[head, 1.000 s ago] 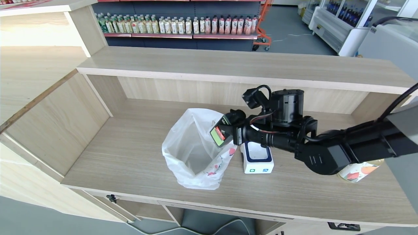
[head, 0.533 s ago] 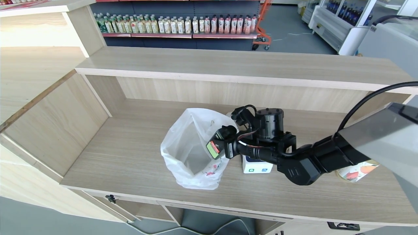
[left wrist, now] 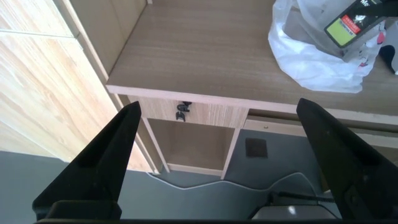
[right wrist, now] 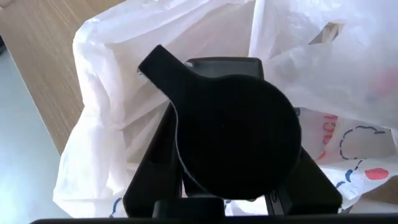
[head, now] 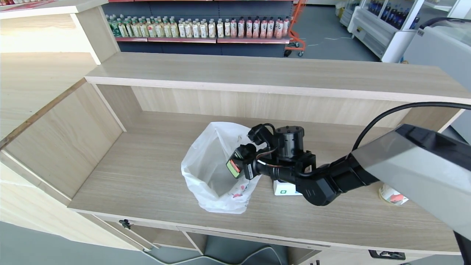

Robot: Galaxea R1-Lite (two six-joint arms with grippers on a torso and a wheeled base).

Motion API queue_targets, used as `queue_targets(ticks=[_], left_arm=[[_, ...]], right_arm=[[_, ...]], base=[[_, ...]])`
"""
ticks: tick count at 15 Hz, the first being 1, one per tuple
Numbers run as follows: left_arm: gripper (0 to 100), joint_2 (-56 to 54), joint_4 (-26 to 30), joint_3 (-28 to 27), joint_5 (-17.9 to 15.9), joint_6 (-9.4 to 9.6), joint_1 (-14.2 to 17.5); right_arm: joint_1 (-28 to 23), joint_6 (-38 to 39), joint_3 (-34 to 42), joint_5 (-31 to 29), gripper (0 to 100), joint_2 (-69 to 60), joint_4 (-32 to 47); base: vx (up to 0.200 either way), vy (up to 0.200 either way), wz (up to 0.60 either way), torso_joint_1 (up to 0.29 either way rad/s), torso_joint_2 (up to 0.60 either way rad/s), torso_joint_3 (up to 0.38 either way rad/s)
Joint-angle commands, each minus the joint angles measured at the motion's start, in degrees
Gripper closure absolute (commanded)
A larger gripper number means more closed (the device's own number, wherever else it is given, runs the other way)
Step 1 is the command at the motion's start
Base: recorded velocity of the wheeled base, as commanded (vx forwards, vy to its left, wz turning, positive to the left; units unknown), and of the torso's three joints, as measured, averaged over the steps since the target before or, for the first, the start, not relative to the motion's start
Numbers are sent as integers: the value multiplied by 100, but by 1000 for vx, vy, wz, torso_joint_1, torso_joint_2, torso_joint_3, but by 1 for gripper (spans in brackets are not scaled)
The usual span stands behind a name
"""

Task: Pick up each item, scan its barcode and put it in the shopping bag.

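My right gripper (head: pixel 241 166) is shut on a black container (head: pixel 235 167) with a green and red label. It holds the container tilted over the open mouth of the white plastic shopping bag (head: pixel 208 176), which stands on the wooden counter (head: pixel 147 173). The right wrist view looks down on the container's round black lid (right wrist: pixel 233 140) with the bag (right wrist: pixel 118 99) spread beneath it. My left gripper (left wrist: pixel 217 112) hangs open with nothing in it, above and in front of the counter's front edge. From there I see the bag (left wrist: pixel 311 59) and the held container (left wrist: pixel 349 25).
A white and blue scanner (head: pixel 285 188) sits on the counter just right of the bag, partly hidden by my right arm. A bottle with an orange print (head: pixel 393 195) lies at the far right. A raised shelf runs along the back of the counter and a side wall closes its left end.
My right arm has carried the black container left and down, from above the bag's right side to the bag's mouth. The bag, the scanner and the bottle have stayed put.
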Motion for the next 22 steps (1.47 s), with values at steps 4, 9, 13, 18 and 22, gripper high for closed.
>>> queue_targets(ticks=[4, 9, 13, 18, 22], left_arm=[[0, 6, 0, -1, 0, -1, 0], [0, 6, 0, -1, 0, -1, 0], [0, 6, 0, -1, 0, -1, 0], [0, 6, 0, 7, 0, -1, 0], [0, 6, 0, -1, 0, -1, 0]], right_arm=[[161, -405, -840, -3, 100, 782, 51], [214, -467, -831, -3, 0, 818, 51], [196, 271, -1201, 32, 0, 527, 42], [82, 1651, -1104, 14, 0, -932, 446], [-322, 1616, 4, -38, 0, -2399, 745]], base=[[0, 0, 0, 0, 0, 0], [0, 0, 0, 0, 0, 0], [0, 0, 0, 0, 0, 0], [0, 0, 0, 0, 0, 0], [0, 0, 0, 0, 0, 0]])
